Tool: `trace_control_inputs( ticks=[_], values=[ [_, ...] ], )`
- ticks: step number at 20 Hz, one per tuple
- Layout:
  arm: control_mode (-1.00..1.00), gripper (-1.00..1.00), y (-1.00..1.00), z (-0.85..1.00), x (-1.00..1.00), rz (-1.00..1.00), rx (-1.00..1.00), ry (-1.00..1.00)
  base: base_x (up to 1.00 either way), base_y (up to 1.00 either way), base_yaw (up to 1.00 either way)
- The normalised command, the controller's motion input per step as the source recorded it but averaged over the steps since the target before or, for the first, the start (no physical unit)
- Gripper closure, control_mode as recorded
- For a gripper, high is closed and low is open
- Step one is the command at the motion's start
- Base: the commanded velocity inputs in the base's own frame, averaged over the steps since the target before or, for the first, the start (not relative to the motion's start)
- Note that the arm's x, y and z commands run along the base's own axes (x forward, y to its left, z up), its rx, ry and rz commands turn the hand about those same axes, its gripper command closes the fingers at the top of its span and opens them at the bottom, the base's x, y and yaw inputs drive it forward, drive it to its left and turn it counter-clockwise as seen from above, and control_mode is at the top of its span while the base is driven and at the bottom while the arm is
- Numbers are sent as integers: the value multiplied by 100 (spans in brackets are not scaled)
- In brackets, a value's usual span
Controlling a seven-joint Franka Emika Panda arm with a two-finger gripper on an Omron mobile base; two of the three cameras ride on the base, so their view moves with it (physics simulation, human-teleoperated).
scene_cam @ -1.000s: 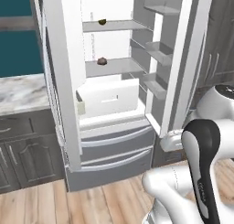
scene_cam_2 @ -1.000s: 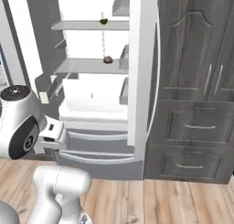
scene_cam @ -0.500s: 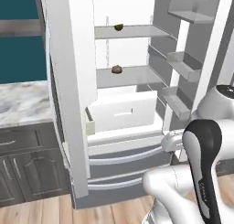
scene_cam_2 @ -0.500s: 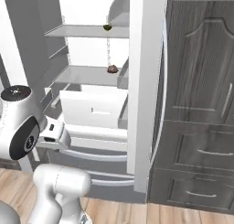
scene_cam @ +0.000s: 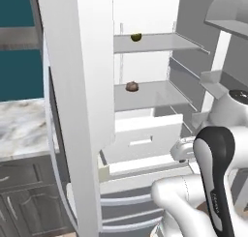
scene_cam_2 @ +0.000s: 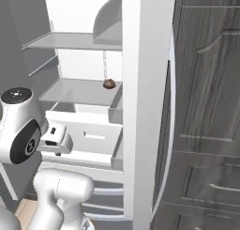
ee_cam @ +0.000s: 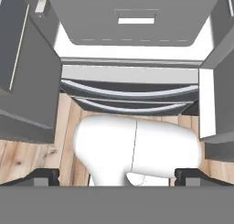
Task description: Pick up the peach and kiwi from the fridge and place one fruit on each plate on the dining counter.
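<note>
Kiwi sits on the fridge's upper shelf, so the wide-open pincer, now low and aimed downward, should rise and approach level.

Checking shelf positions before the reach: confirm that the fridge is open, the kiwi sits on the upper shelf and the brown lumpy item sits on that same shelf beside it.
One detail is wrong. The fridge is open and the kiwi sits on the upper shelf, but the brown lumpy item sits on the shelf below, not beside the kiwi. The left base view shows both.
</note>
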Motion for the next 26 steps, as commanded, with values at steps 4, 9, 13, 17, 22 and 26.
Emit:
trace_control_inputs(
  ticks=[4,9,13,17,22,26],
  values=[
    [100,-100,0,0,0,0,0,0,53,8,0],
    [100,-100,0,0,0,0,0,0,59,3,0],
    [100,-100,0,0,0,0,0,0,55,4,0],
    [100,-100,0,0,0,0,0,0,35,9,0],
    [100,-100,0,0,0,0,0,0,0,0,0],
    [100,-100,0,0,0,0,0,0,0,0,0]
  ],
)
